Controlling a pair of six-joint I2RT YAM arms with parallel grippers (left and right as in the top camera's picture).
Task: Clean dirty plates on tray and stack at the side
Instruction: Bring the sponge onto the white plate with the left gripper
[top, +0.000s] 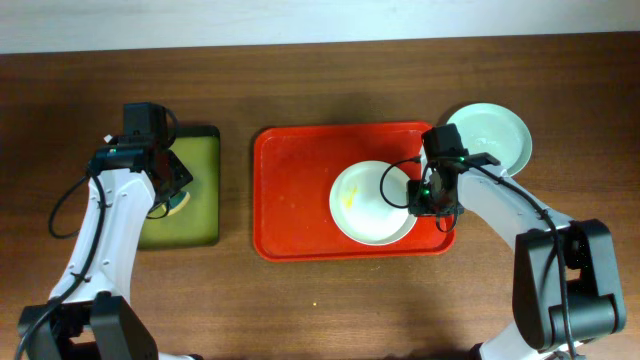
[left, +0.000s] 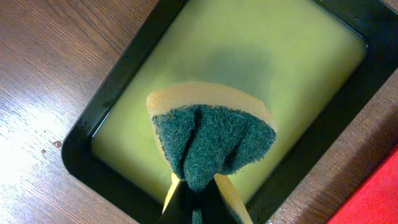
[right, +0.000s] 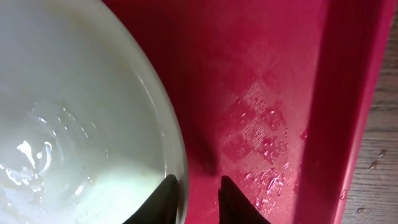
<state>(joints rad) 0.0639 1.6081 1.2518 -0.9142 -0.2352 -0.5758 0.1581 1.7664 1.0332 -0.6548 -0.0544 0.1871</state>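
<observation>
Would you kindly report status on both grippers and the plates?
Left gripper shut on sponge over green tray. Right gripper open, astride rim of smeared plate on red tray. Mint plate set aside.

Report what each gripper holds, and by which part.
Left gripper: the sponge, pinched at its folded end. Right gripper: nothing clamped; its fingers straddle the rim of the plate on the red tray, open.

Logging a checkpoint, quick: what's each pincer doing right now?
Left pincer: closed, holding the sponge.
Right pincer: open, at the plate rim.
</observation>
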